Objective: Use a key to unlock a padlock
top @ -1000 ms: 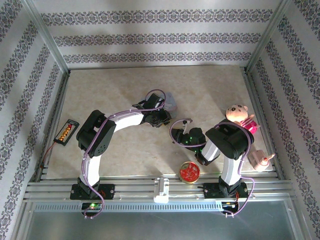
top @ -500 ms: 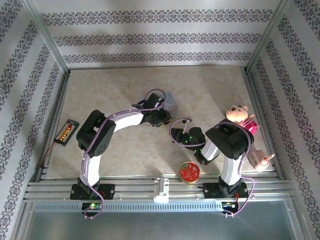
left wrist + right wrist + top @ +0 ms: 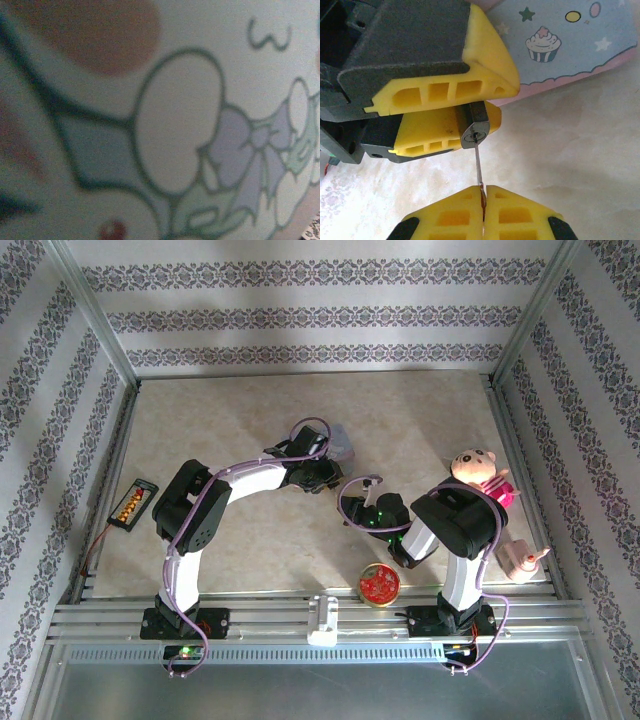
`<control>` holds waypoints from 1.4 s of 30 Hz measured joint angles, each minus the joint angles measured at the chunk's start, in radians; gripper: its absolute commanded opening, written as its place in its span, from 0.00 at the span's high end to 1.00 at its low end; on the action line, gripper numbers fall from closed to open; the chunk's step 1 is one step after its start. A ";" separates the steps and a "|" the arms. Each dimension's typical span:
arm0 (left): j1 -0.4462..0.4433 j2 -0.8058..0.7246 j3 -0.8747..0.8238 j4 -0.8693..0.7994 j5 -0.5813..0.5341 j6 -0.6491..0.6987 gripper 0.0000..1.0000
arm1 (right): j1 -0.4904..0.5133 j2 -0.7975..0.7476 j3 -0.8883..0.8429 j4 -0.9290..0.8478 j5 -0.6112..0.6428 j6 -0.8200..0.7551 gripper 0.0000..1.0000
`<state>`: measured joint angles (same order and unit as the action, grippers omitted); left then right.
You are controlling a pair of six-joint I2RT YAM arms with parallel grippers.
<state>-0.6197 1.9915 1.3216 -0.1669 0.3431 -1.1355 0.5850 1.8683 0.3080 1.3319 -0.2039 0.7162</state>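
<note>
The left arm arches across to mid-table beside the pastel tin, the right arm folds toward it, the left gripper clamps the padlock, and the right gripper, fully closed, pinches the key at its keyhole.

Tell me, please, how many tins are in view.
2. The round red tin lies by the near rail; the pastel tin lies farther back, near the middle. Others may be hidden.
</note>
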 measured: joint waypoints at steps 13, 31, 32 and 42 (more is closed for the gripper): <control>0.000 0.000 0.000 0.003 0.001 0.000 0.94 | -0.008 -0.004 0.002 -0.005 -0.004 0.012 1.00; 0.000 0.000 0.000 0.004 0.001 0.000 0.94 | -0.027 -0.026 -0.003 -0.019 -0.011 0.012 1.00; 0.000 0.000 0.000 0.004 0.001 0.000 0.94 | -0.027 -0.027 -0.003 -0.020 -0.011 0.012 1.00; 0.000 0.000 -0.001 0.005 0.002 0.000 0.95 | -0.027 -0.031 -0.001 -0.018 -0.014 0.016 1.00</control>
<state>-0.6193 1.9915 1.3205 -0.1619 0.3450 -1.1351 0.5579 1.8370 0.3069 1.3136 -0.2184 0.7322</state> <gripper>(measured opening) 0.320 0.050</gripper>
